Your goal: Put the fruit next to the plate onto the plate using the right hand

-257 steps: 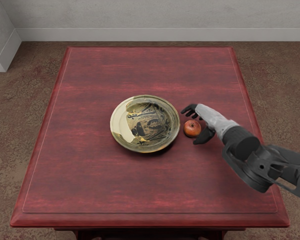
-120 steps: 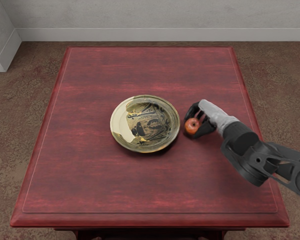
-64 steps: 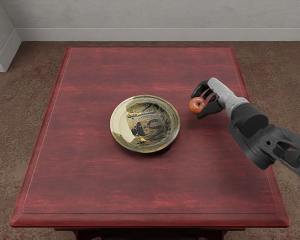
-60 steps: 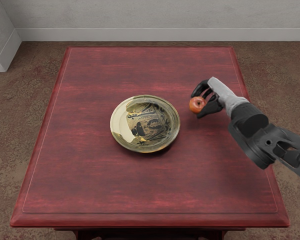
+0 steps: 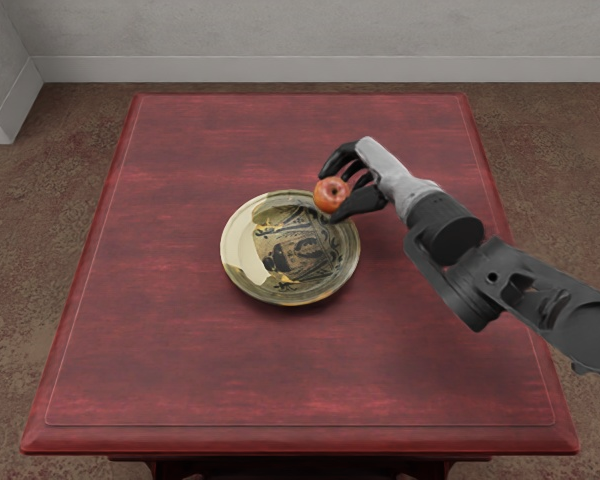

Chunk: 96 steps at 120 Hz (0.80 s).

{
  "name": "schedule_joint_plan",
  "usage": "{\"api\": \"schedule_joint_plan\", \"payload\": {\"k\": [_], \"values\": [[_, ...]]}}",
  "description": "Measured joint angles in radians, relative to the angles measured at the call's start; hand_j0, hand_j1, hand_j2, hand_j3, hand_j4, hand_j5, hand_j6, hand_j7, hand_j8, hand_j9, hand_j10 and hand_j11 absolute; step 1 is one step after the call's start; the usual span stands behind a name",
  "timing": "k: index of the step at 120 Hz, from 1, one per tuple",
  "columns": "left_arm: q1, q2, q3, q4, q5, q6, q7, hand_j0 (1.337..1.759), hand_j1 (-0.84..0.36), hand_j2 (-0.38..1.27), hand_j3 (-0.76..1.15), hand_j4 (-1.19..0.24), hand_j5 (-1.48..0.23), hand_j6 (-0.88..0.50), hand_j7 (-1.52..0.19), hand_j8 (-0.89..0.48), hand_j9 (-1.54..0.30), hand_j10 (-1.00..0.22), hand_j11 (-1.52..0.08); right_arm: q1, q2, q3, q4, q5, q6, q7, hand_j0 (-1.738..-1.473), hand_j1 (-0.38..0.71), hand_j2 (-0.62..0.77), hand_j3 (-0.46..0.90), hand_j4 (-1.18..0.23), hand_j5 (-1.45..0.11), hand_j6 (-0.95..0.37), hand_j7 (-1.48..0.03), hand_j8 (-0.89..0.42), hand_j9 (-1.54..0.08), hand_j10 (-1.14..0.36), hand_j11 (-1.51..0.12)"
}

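I count one table (image 5: 180,330), red wood. One gold plate (image 5: 232,252) near table centre. One red fruit (image 5: 329,194), raised above plate's upper-right rim. One right robot hand (image 5: 366,179), arm entering from right edge, fingers clasped around fruit.

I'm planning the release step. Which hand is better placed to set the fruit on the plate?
Right. The right hand grips the small round red fruit, held near the far right rim of the shiny golden plate. The left arm is out of view.
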Motion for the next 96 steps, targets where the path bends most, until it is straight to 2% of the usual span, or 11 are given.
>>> {"api": "schedule_joint_plan", "payload": {"k": [25, 36, 96], "values": [[-0.001, 0.0, 0.0, 0.0, 0.0, 0.0, 0.0, 1.658, 0.06, 0.05, 0.0, -0.24, -0.32, -0.24, -0.32, -0.24, -0.32, -0.24, -0.32, 0.005, 0.064, -0.006, 0.0, 0.002, 0.003, 0.0, -1.658, 0.34, 0.51, 0.0, -0.7, -0.99, -0.48, -0.95, -0.47, -0.98, -0.71, -0.98], [-0.001, 0.0, 0.0, 0.0, 0.0, 0.0, 0.0, 1.658, 0.06, 0.05, 0.0, -0.24, -0.32, -0.24, -0.32, -0.24, -0.32, -0.24, -0.32, 0.004, 0.079, -0.01, 0.0, 0.0, 0.003, 0.0, -1.658, 0.32, 0.48, 0.0, -0.71, -0.98, -0.48, -0.95, -0.48, -0.98, -0.71, -0.98], [0.0, 0.0, 0.0, 0.0, 0.0, 0.0, 0.0, 1.658, 0.06, 0.05, 0.0, -0.24, -0.32, -0.24, -0.32, -0.24, -0.32, -0.24, -0.32, -0.085, 0.091, -0.022, -0.039, -0.002, 0.001, 0.0, -1.657, 0.29, 0.43, 0.0, -0.72, -0.97, -0.49, -0.95, -0.5, -0.97, -0.71, -0.98]]}}
